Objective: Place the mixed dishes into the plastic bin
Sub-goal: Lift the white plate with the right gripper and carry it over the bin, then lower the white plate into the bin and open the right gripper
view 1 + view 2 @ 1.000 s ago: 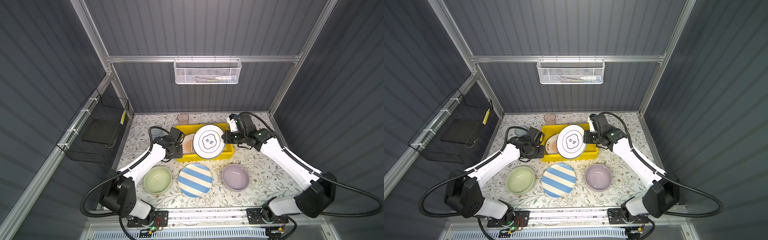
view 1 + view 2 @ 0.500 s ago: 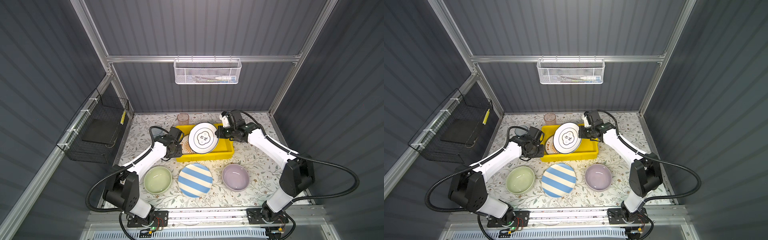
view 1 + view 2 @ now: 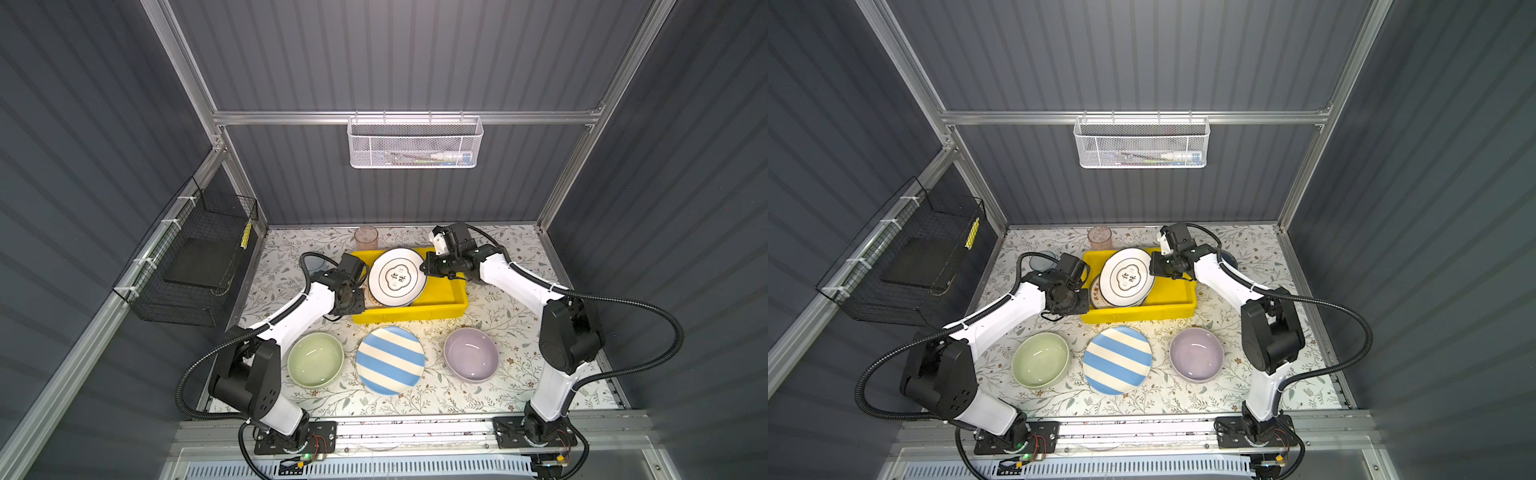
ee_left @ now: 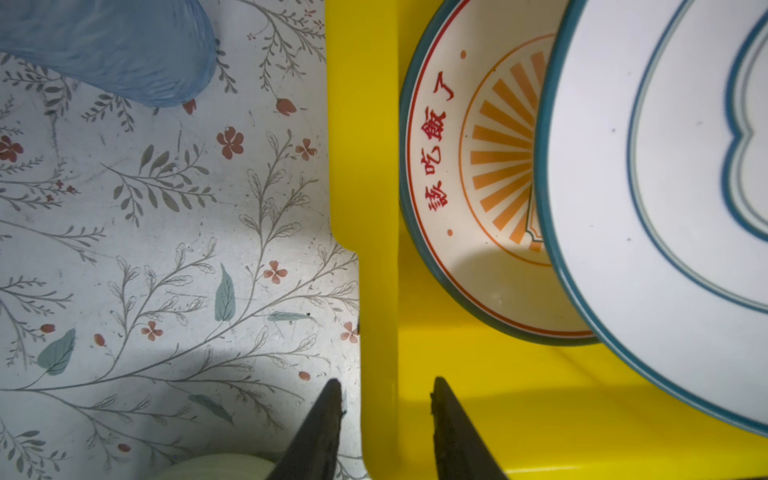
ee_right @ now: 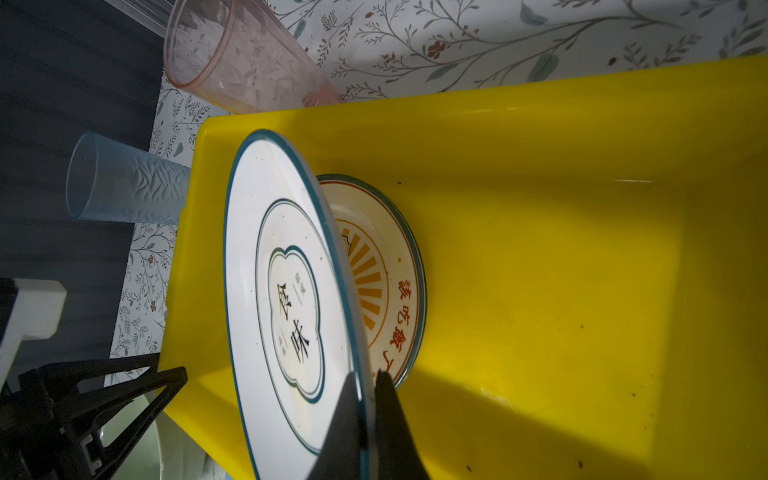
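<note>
Both top views: lettered plate (image 3: 397, 276) hangs tilted over yellow bin (image 3: 415, 316), its rim pinched by right gripper (image 3: 426, 268).
Left wrist: left gripper (image 4: 384, 415) stands parted astride the bin's wall; sunburst plate (image 4: 478, 187) lies inside.
Right wrist: jaws clamp the lettered plate's edge, just above the sunburst plate.

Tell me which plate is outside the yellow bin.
The striped plate, flat on the table; the sunburst plate lies in the bin, the right gripper holds the lettered plate over it.
</note>
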